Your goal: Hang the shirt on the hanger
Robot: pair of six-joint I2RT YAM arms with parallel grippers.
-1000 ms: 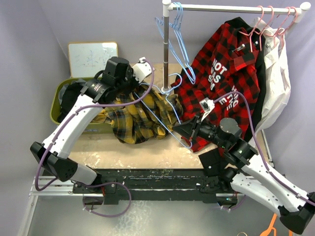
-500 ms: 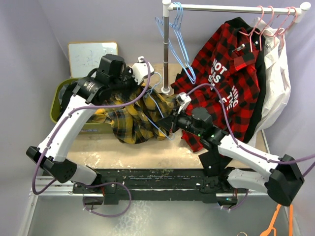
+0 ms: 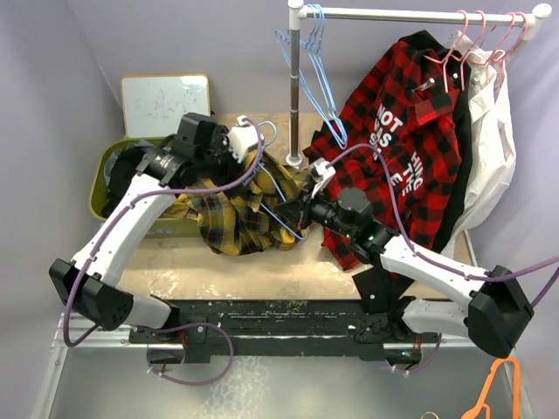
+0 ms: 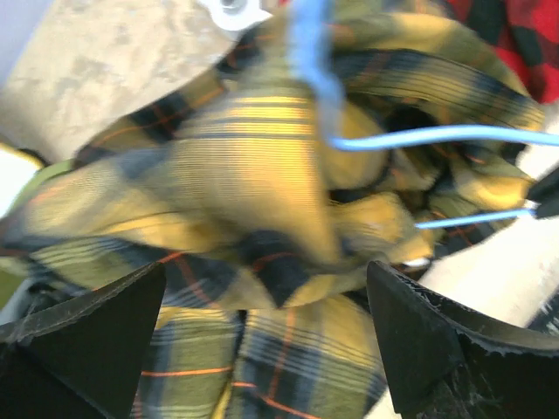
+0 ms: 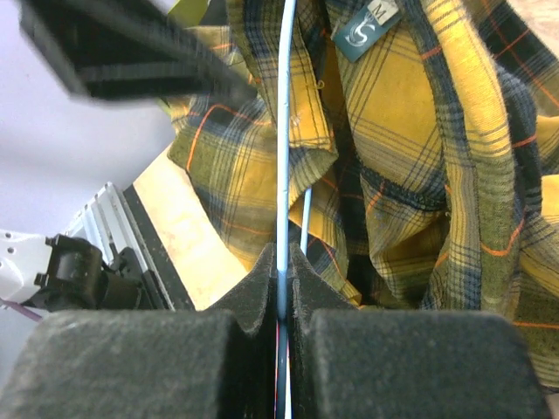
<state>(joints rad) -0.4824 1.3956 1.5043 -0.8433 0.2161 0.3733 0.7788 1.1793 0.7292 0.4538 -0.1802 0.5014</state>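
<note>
Left jaws: you had them spread wide, gripping nothing; the plaid shirt (image 4: 253, 175) filled the view just beyond the tips.
Right jaws: you had them pinched tight on the light-blue wire hanger (image 5: 285, 131), its wire running straight out from between them.
Shirt: bunched in a heap on the surface (image 3: 262, 262), between your two arms.
Hanger: lay across the shirt, one wire passing behind a fold.

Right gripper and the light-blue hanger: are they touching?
Touching. The right wrist view shows the right gripper shut on the hanger wire, no gap either side.
</note>
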